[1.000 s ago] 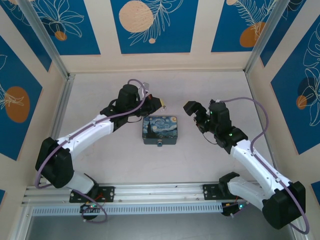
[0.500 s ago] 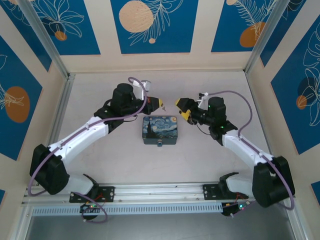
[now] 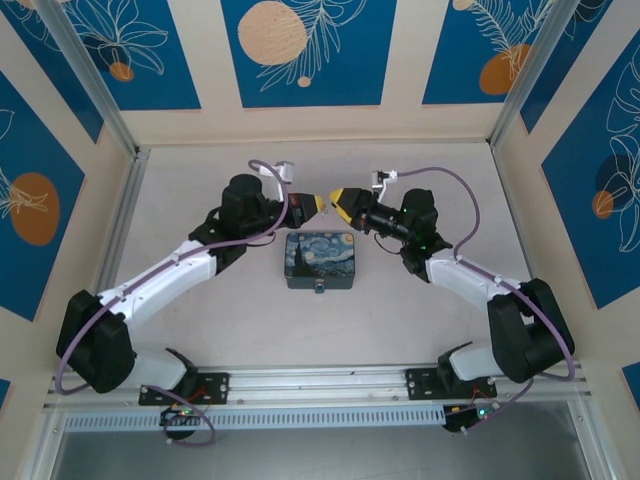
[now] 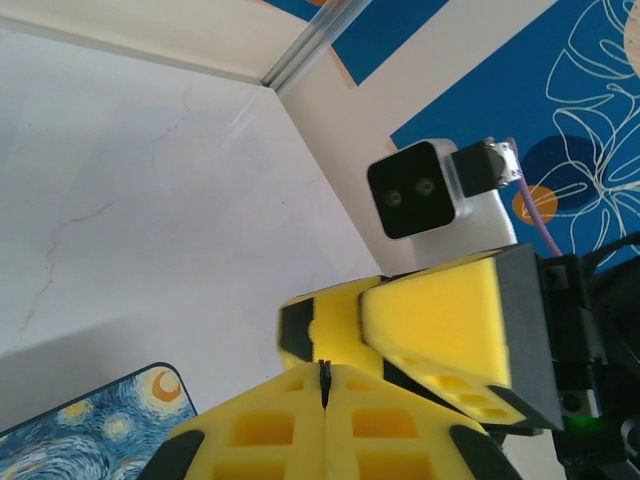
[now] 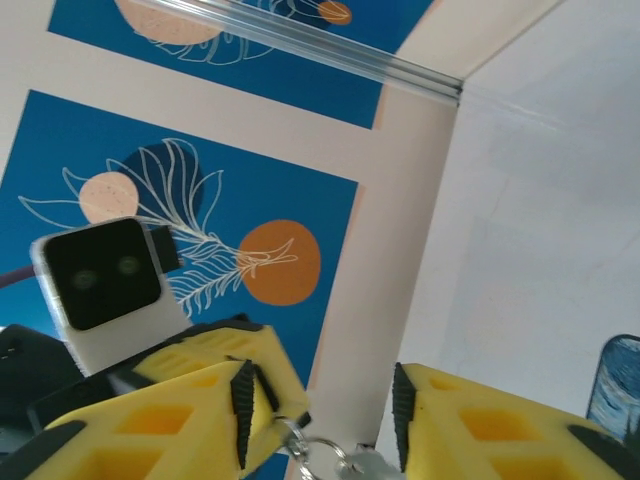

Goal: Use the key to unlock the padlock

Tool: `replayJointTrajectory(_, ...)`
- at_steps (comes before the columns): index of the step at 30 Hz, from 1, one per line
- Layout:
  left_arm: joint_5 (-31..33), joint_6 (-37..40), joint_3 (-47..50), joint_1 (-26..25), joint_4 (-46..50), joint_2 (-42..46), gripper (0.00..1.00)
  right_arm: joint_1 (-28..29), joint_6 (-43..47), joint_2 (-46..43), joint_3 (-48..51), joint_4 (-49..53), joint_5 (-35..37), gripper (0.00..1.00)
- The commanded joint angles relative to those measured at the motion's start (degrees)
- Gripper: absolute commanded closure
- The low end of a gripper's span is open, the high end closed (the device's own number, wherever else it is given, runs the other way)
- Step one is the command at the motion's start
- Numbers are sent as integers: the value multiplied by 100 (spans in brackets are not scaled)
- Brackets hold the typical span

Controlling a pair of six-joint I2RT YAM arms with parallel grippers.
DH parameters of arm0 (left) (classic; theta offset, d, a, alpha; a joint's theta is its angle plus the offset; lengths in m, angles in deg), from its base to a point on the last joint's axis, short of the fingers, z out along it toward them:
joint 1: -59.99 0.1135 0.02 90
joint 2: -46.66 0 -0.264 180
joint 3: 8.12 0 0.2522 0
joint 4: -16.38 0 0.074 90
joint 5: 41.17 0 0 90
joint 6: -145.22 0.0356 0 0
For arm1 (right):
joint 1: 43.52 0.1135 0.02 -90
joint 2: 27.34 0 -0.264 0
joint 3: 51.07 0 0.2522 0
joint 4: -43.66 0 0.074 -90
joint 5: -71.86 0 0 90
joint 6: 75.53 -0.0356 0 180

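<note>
Clearly, in the top external view both grippers meet above the far edge of the tin (image 3: 322, 258). The left gripper (image 3: 316, 203) comes from the left and the right gripper (image 3: 338, 198) from the right, tip almost touching tip. The padlock (image 3: 320, 288) sits at the opposite, near edge of the tin, well apart from both grippers and about equally far from each. The key is too small to tell here.

In the left wrist view the left gripper (image 4: 323, 372) has its pads pressed together, with only a thin dark line in the seam. The right gripper (image 4: 365, 320) stands just in front of it, and a corner of the tin (image 4: 80, 430) is below on the left.

In the right wrist view the right gripper (image 5: 320, 405) has its jaws apart. Low beyond the gap hang a small ring (image 5: 300, 440) and the silvery key (image 5: 340, 462), touching neither pad as far as I can see. The tin (image 5: 615, 385) is at the right border.

I judge that the left gripper holds the key, with its long axis along the line between the two grippers, and its free end still lies just short of the right jaws.
</note>
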Motion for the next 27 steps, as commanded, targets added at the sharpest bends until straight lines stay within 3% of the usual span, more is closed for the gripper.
replayJointTrajectory(1,48,-498,135,54,-676,-56,100,1,-102,120,59,-583,-21,61)
replayJointTrajectory(9,77,-901,284,51,-1086,-157,100,137,-131,306,29,-776,-99,68)
replayJointTrajectory(27,393,-1232,451,57,-1292,-190,100,242,-286,455,193,-1118,-213,73)
